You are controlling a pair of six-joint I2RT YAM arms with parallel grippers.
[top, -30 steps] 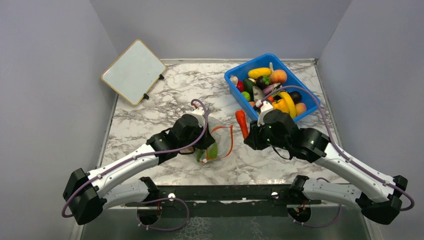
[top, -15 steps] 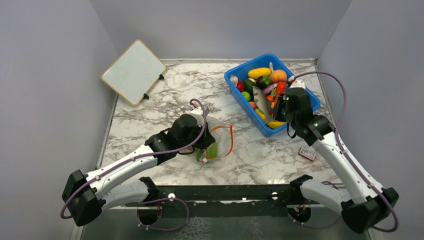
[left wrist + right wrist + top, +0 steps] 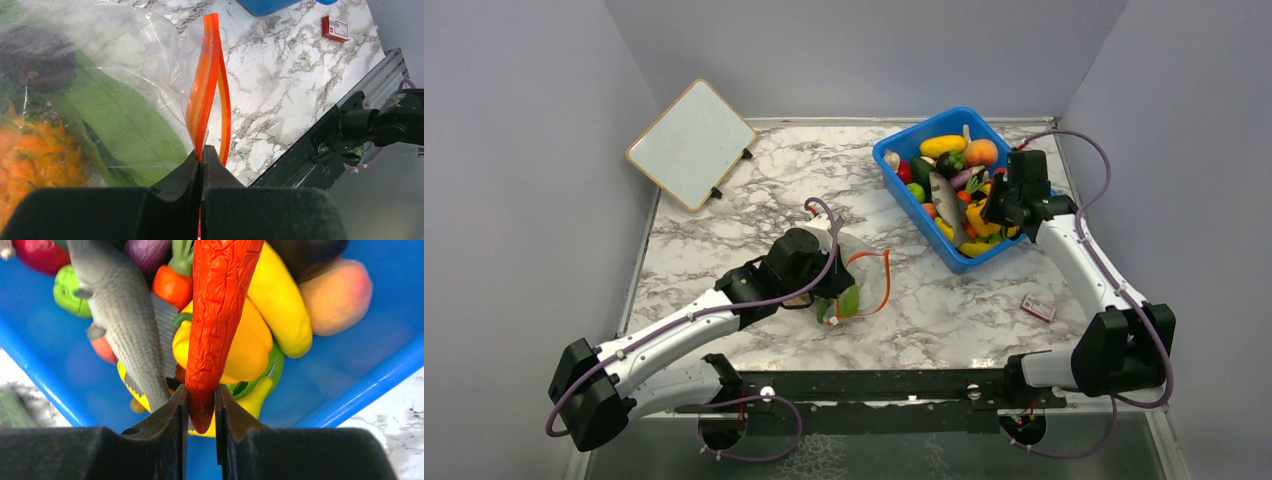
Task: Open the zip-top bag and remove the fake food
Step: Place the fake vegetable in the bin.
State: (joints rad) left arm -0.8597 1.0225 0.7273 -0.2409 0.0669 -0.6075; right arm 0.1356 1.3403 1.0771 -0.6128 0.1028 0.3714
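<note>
Left jaws: clenched flat on the red-orange zip strip (image 3: 207, 85) of the zip-top bag (image 3: 861, 272), with no gap between the pads. In the left wrist view the strip rises from the pinch in two layers that bow slightly apart.

Right jaws: grasping a wrinkled orange-red carrot-shaped toy (image 3: 220, 315) by its narrow tip. The toy hangs over the blue bin (image 3: 892, 180) at the upper right of the top view.

Zip-top bag: it lies on the marble desk (image 3: 754, 200) just left of centre in the top view, under the left wrist. The strip forms an orange loop on the bag's right side. Inside the clear plastic (image 3: 125, 75) are a long green leaf (image 3: 120, 135), an orange pineapple (image 3: 35, 150) at lower left, and a dark purple piece (image 3: 35, 60) at upper left whose kind cannot be told.

Blue bin: it is filled with fake food. Below the held toy in the right wrist view are a grey fish (image 3: 125, 335), a yellow pepper (image 3: 245, 350), a yellow banana (image 3: 280, 305) and a peach (image 3: 335, 295).

Other items: a small whiteboard (image 3: 691, 143) leans at the upper left. A small red-and-white box (image 3: 1038, 308) lies on the desk at the lower right, well apart from the bag.
</note>
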